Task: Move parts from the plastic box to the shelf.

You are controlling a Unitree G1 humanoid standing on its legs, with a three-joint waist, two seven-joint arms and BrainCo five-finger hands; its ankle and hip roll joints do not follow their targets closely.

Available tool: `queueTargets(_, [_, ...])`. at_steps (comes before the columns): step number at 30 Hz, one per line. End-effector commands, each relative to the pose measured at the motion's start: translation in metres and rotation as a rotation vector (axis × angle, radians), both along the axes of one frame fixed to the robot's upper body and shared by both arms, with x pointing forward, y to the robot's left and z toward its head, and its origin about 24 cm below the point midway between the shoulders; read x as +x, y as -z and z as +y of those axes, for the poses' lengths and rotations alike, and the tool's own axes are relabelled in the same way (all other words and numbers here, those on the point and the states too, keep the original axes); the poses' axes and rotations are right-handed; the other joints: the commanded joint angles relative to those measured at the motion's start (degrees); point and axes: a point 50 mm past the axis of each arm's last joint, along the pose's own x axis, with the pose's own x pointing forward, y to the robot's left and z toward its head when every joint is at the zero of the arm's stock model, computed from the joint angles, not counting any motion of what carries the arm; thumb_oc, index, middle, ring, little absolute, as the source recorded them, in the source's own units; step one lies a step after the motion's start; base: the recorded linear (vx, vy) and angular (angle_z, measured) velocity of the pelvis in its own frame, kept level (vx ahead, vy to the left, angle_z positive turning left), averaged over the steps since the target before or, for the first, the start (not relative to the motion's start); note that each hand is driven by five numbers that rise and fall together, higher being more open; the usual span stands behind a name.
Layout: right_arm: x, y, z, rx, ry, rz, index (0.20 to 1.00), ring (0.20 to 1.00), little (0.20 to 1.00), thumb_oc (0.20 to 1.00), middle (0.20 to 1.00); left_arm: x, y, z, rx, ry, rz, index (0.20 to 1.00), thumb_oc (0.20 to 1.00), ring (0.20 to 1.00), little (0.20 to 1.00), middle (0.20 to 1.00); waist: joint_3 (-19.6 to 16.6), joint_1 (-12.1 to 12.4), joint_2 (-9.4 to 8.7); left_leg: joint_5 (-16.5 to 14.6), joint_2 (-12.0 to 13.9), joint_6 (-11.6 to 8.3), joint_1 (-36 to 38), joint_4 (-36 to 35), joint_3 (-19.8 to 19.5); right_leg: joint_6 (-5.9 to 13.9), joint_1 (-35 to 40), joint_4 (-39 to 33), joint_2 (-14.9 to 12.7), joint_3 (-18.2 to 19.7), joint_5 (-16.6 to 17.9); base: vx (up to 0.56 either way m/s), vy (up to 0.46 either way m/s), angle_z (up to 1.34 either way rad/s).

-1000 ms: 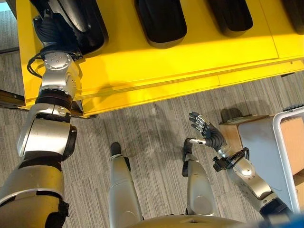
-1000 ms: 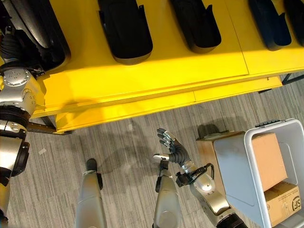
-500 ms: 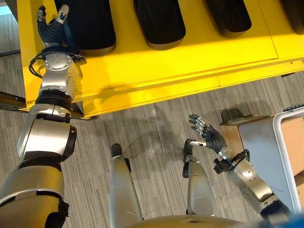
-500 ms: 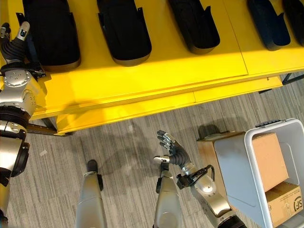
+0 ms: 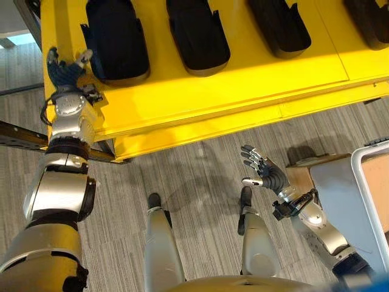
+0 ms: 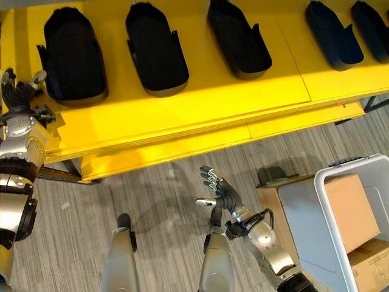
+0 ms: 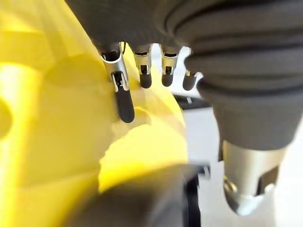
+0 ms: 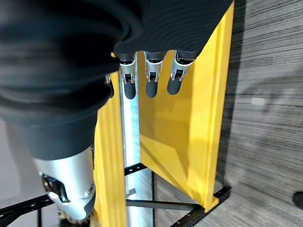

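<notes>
I see the black parts [image 6: 157, 50] lying in a row on the yellow shelf [image 6: 182, 112], each rounded end toward me; the leftmost part [image 5: 115, 41] sits near the shelf's left end. The white plastic box [image 6: 340, 231] stands on the floor at my right, well apart from the shelf, with cardboard cartons [image 6: 352, 210] inside it, and a brown carton [image 6: 273, 194] stands just beside its left wall.

My left hand [image 5: 65, 72] is over the shelf's left end, just beside the leftmost part, fingers spread and holding nothing. My right hand [image 6: 220, 191] hangs above the floor between the shelf and the box, fingers straight and splayed, empty too.

The floor [image 5: 194, 176] is grey carpet in a fine striped weave. The shelf's top is a flat yellow sheet with a lower step along its front edge, carried on a dark metal frame [image 8: 142, 168].
</notes>
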Motion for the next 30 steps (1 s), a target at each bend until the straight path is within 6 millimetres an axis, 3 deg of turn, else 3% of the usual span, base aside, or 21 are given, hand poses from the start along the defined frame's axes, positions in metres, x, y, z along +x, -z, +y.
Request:
queueTargets(1, [0.004,-0.019,-0.013,0.029,0.050,-0.092,1.000,1.000,1.000,1.000,1.000,-0.017,-0.010,0.020,0.013,-0.048,-0.103,1.000,1.000,1.000,1.000,1.000,-1.4,1.7,-0.22,8.2,3.2,-0.92,2.6,-6.2,-0.4,2.00,2.0,9.4,-3.7,2.2,-2.8,0.03,-0.015,0.06])
queueTargets(5, [0.004,-0.019,-0.016,0.022,0.073,-0.100,1.000,1.000,1.000,1.000,1.000,-0.031,0.012,0.022,0.015,-0.027,-0.123,1.000,1.000,1.000,1.000,1.000,-1.1,2.5,0.40,8.8,2.9,-1.12,5.0,-7.5,-0.3,1.97,4.8,8.8,-4.2,1.4,-3.1,0.01,-0.005,0.08])
queueTargets(7, [0.002,-0.019,-0.020,0.012,0.090,-0.102,1.000,1.000,1.000,1.000,1.000,-0.046,0.033,0.023,0.026,-0.009,-0.107,1.000,1.000,1.000,1.000,1.000,-1.5,3.1,0.90,9.6,2.6,-1.23,6.8,-9.2,-0.3,1.97,6.8,7.8,-4.7,0.5,-2.9,0.02,0.004,0.09])
queueTargets(10, [0.001,-0.019,-0.022,0.008,0.096,-0.105,1.000,1.000,1.000,1.000,1.000,-0.054,0.044,0.020,0.079,0.012,-0.078,1.000,1.000,1.000,1.000,1.000,-1.6,3.4,1.17,9.9,2.4,-1.32,7.7,-9.9,-0.3,1.98,7.8,7.5,-4.9,0.2,-2.9,0.02,0.000,0.11])
queueTargets(13, [0.000,-0.017,-0.028,0.001,0.125,-0.103,1.000,1.000,1.000,1.000,1.000,-0.072,0.060,0.006,0.165,0.074,-0.063,1.000,1.000,1.000,1.000,1.000,-2.2,4.1,1.48,10.4,2.2,-1.34,9.7,-11.6,-0.1,2.05,9.6,6.5,-5.0,-0.6,-3.1,0.02,-0.006,0.09])
queueTargets(17, [0.001,-0.019,-0.037,0.003,0.169,-0.116,1.000,1.000,1.000,1.000,1.000,-0.099,0.080,-0.027,0.235,0.221,-0.078,1.000,1.000,1.000,1.000,1.000,-3.6,5.0,2.01,11.1,2.6,-1.22,12.9,-14.4,0.1,2.23,12.5,4.4,-4.8,-1.6,-2.9,0.05,-0.016,0.04])
queueTargets(21, [-0.006,-0.016,-0.046,0.006,0.199,-0.111,1.000,1.000,1.000,1.000,1.000,-0.129,0.105,-0.062,0.070,0.450,-0.120,1.000,1.000,1.000,1.000,1.000,-6.1,5.6,3.10,12.8,3.4,-1.29,17.9,-19.1,0.7,2.46,16.7,1.6,-4.4,-2.7,-2.4,0.10,-0.030,0.05])
queueTargets(26, [-0.008,-0.010,-0.047,-0.002,0.211,-0.088,1.000,1.000,1.000,1.000,1.000,-0.147,0.128,-0.080,-0.056,0.568,-0.081,1.000,1.000,1.000,1.000,1.000,-7.7,5.8,3.96,13.2,3.7,-0.92,21.1,-21.1,1.1,2.41,18.4,1.3,-3.6,-2.3,-2.8,0.05,-0.048,0.00])
queueTargets(30, [-0.019,-0.003,-0.051,-0.004,0.204,-0.048,1.000,1.000,1.000,1.000,1.000,-0.177,0.165,-0.101,-0.305,0.678,0.002,1.000,1.000,1.000,1.000,1.000,-9.6,5.6,5.24,15.4,5.9,-0.43,25.7,-25.0,1.4,1.17,18.9,4.4,-0.9,-0.1,-6.6,0.04,-0.134,-0.19])
